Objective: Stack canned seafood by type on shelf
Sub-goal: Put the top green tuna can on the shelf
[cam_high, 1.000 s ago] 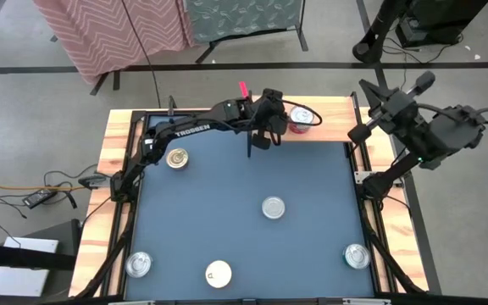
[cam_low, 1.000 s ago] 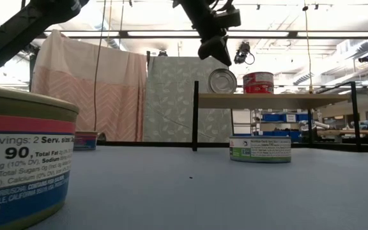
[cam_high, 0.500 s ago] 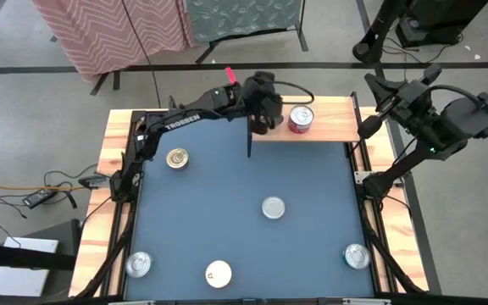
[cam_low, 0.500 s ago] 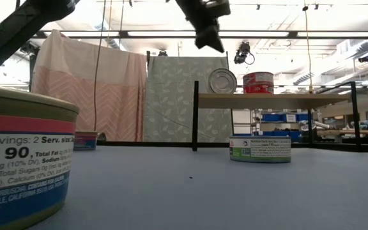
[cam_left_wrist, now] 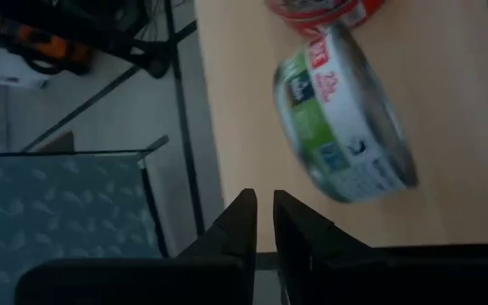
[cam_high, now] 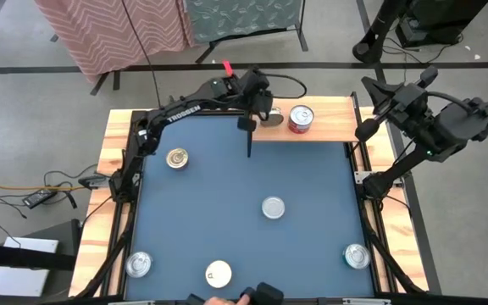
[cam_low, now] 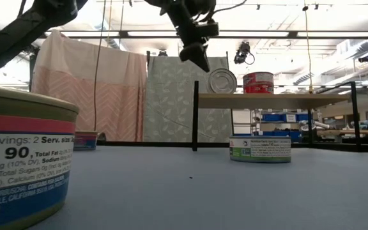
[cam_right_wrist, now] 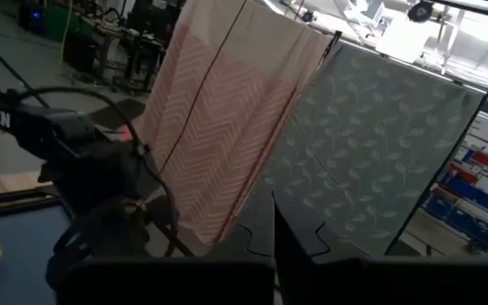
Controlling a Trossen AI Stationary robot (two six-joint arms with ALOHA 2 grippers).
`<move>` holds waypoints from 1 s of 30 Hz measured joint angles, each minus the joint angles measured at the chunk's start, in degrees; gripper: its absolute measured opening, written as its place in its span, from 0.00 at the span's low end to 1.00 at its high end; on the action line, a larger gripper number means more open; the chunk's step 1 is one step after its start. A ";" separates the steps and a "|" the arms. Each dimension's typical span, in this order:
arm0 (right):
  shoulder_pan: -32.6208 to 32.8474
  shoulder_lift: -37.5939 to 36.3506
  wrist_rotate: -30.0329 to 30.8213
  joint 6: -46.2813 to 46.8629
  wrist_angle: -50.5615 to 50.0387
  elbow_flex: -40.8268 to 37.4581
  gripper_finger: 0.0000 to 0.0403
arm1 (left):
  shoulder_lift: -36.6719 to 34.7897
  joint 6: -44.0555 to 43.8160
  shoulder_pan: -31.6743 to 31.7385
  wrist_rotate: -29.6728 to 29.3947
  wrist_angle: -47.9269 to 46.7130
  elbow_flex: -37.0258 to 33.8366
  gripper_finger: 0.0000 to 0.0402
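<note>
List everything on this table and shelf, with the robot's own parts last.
Light-wood shelf plank with dark uprights: one, at the table's far edge.
Red-labelled round tin: one, silver lid, flat on the shelf.
Green-labelled round tin: one, standing on edge on the shelf beside the red one.
Gold-lidded tin: one, table's left.
Silver-lidded tins: three, at the middle, near-left corner and near-right corner.
White-lidded tin: one, near edge.
Blue table: one.
Left gripper: dark, over the shelf's left end, fingers slightly apart, empty.
Right gripper: dark, raised beyond the table's right side, fingers shut.
</note>
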 joint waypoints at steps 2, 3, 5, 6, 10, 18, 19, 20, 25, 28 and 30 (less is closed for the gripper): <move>0.00 -0.04 -1.25 1.54 -0.84 0.00 0.01 | 0.16 0.02 -0.02 0.00 -0.37 -0.06 0.12; -0.01 -0.16 -2.25 3.44 -2.60 0.00 0.01 | 0.29 0.06 -0.04 -0.02 0.53 -0.06 0.12; -0.33 -0.26 -5.00 10.01 -8.80 0.00 0.01 | 0.30 0.07 -0.03 -0.50 2.09 -0.02 0.12; -0.70 -0.26 -6.48 14.19 -12.94 0.02 0.01 | 0.30 0.09 0.07 -1.31 2.48 -0.02 0.12; -2.07 0.86 -14.77 30.38 -28.51 0.00 0.01 | 0.27 1.32 0.58 -2.02 3.38 -0.02 0.12; -3.84 3.00 -24.74 33.98 -31.32 -0.52 0.01 | -0.10 3.80 0.48 -2.13 2.19 0.14 0.21; -4.06 3.02 -24.66 33.98 -31.25 -0.52 0.01 | -0.45 3.74 0.33 -2.24 2.04 0.16 0.24; -4.24 3.02 -24.61 33.96 -31.29 -0.52 0.01 | -0.68 3.60 0.22 -2.64 1.86 0.16 0.27; -5.24 2.94 -24.46 33.48 -31.29 -0.52 0.01 | -2.31 -0.54 -0.19 -2.93 1.18 0.31 0.45; -5.49 2.91 -24.25 32.75 -31.26 -0.52 0.01 | -2.47 -3.33 -0.42 -1.52 -0.12 0.31 0.57; -5.71 2.91 -23.78 32.35 -31.25 -0.52 0.01 | -2.60 -4.21 -0.96 -0.94 -1.73 0.31 0.64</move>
